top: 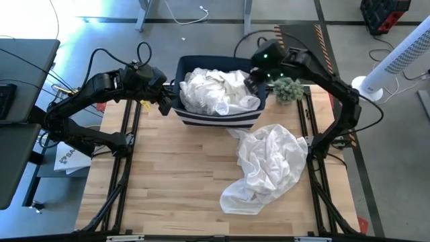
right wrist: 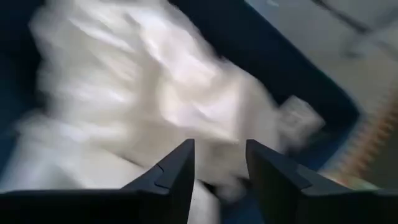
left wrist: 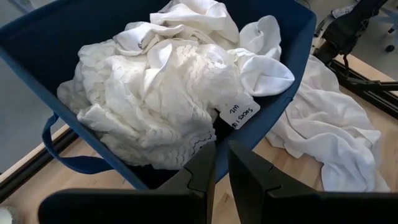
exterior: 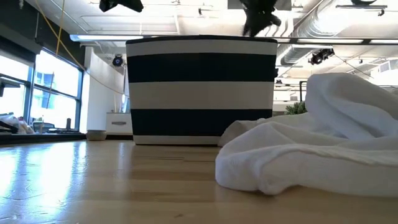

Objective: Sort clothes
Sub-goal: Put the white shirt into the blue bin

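Note:
A navy bin with white stripes (top: 216, 117) stands at the table's far middle, filled with white clothes (top: 215, 91). These clothes also show in the left wrist view (left wrist: 155, 93). Another large white garment (top: 269, 165) lies crumpled on the table to the right of and nearer than the bin, and shows in the low view (exterior: 311, 143). My left gripper (left wrist: 222, 168) is shut and empty just outside the bin's left wall (top: 164, 101). My right gripper (right wrist: 219, 165) is open and hovers over the white clothes at the bin's right side (top: 252, 77).
A small green bushy thing (top: 287, 89) sits on the table just right of the bin. A white paper tag (left wrist: 239, 115) lies on the clothes in the bin. Bare wood (top: 175, 175) stretches over the table's near left. A white fan (top: 393, 64) stands off the table's right.

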You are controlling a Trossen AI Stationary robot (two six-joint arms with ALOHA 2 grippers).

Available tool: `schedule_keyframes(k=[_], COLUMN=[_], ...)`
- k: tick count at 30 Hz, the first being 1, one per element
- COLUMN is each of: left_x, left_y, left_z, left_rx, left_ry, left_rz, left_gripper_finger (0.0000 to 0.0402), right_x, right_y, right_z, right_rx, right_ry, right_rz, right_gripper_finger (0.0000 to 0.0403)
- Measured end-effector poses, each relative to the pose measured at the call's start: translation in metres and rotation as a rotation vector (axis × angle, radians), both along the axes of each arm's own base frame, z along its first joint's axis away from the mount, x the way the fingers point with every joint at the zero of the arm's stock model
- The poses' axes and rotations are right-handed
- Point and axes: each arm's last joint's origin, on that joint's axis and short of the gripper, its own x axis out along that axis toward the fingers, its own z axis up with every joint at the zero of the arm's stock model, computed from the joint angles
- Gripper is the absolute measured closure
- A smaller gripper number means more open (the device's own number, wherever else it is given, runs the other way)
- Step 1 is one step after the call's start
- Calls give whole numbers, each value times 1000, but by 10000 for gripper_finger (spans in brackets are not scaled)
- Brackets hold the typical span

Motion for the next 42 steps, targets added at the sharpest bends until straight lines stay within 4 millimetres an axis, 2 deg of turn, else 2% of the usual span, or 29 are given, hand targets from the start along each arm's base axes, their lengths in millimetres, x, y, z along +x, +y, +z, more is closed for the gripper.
schedule_keyframes(k=[4, 6, 8, 14, 18, 21, 24, 26, 28, 33, 38, 42], left_x=[0, 0, 0, 0, 0, 0, 0, 0, -1, -2, -2, -1], left_y=[0, 0, 0, 0, 0, 0, 1, 1, 0, 0, 0, -2], left_z=[0, 0, 0, 0, 0, 0, 0, 0, -1, -2, -2, -2], left_rx=[0, 0, 0, 13, 15, 25, 29, 28, 25, 17, -7, -8], left_ry=[0, 0, 0, 6, 7, 11, 13, 17, 26, 44, 23, 19], left_rz=[0, 0, 1, -8, -6, 5, 11, 11, 11, 12, 25, 18], left_gripper_finger=[363, 363, 363, 363, 363, 363, 363, 363, 363, 363, 363, 363], right_x=[20, 36, 55, 106, 116, 118, 119, 119, 119, 99, 77, 44], right_y=[3, 2, -1, -16, -30, -40, -52, -56, -61, -56, -19, 38], right_z=[8, 0, -20, -105, -159, -175, -181, -173, -155, -79, -7, 50], right_rx=[179, 277, 365, 568, 539, 466, 431, 419, 393, 307, 240, 126], right_ry=[-295, -384, -407, -301, -64, 12, -12, -37, -75, -149, -260, -352], right_rz=[197, 272, 305, 355, 201, 150, 139, 132, 128, 131, 211, 386], right_gripper_finger=[261, 263, 265, 265, 266, 266, 266, 266, 266, 266, 266, 266])
